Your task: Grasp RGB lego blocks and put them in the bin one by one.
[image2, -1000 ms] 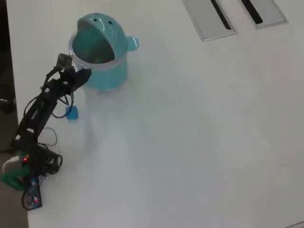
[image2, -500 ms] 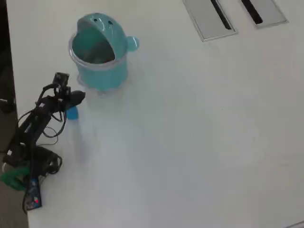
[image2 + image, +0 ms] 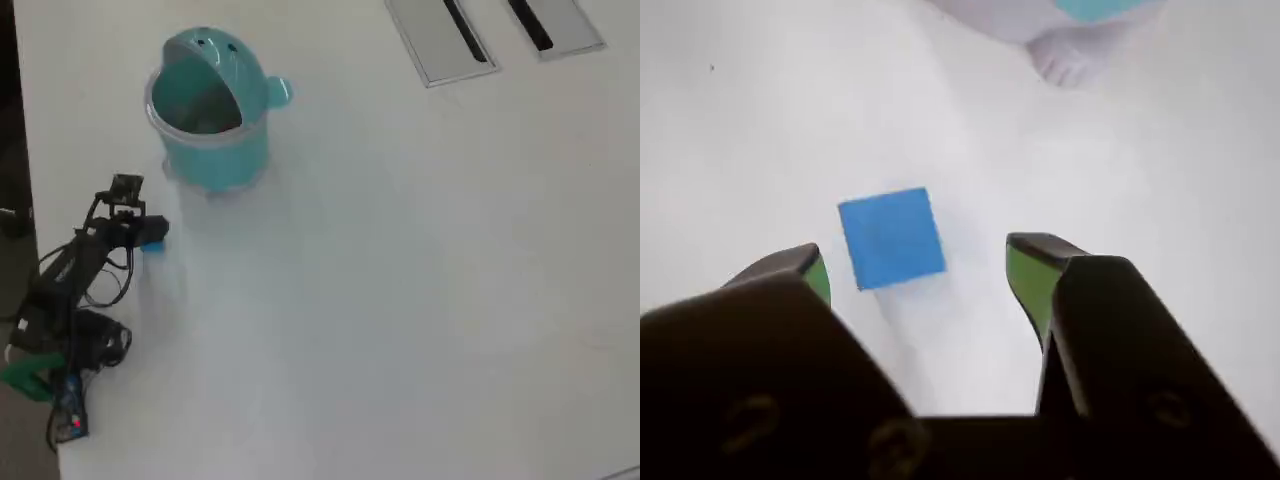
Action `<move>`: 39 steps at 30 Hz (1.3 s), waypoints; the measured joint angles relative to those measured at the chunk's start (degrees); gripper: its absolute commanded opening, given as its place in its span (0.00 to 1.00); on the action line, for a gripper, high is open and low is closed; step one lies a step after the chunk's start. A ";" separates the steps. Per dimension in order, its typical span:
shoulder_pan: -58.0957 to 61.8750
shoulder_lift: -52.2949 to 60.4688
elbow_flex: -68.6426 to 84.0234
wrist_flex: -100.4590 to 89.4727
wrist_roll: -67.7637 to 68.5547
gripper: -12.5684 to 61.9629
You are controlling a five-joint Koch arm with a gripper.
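In the wrist view the claw (image 3: 915,265) is about half open, its two green tips on either side of the blue block (image 3: 891,237) and not touching it. The block sits flat on the white table (image 3: 400,300). Farther off stands the teal bin (image 3: 208,115), near the block.

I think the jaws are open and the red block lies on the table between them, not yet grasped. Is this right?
Only the colour is wrong: the block is blue, not red, as the wrist view shows. The rest holds: the gripper has its jaws open, and the block lies on the table between them, not yet grasped.
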 measured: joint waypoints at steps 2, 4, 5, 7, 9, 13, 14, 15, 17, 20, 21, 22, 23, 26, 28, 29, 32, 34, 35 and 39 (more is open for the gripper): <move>-1.23 0.00 0.53 0.00 0.00 0.61; -2.72 0.00 0.79 -0.09 0.00 0.61; -3.43 -0.26 1.49 0.00 0.00 0.61; -4.13 -1.49 2.46 -0.09 0.00 0.61; -4.57 -3.08 2.55 -0.62 0.00 0.61; -5.63 -6.33 2.99 -3.52 0.00 0.61; -5.71 -7.21 2.99 -4.39 0.00 0.61; -5.71 -8.00 2.99 -5.10 0.00 0.61; -5.71 -9.49 2.90 -6.59 0.00 0.61; -5.71 -11.51 2.81 -9.32 -0.18 0.61; -5.71 -12.48 2.81 -10.28 -0.09 0.61; -5.71 -13.45 2.99 -10.72 -0.09 0.61; -5.71 -14.33 3.08 -10.81 -0.18 0.61; -5.71 -16.79 3.08 -11.78 -0.35 0.61; -5.71 -18.02 3.16 -12.57 -0.35 0.60; -5.71 -18.54 3.16 -13.01 -0.35 0.59; -5.89 -19.95 3.34 -14.50 -0.35 0.54; -5.89 -20.21 3.43 -15.21 -0.35 0.49; -5.89 -20.21 3.34 -15.64 -0.35 0.46; -5.98 -20.39 3.34 -15.82 -0.35 0.43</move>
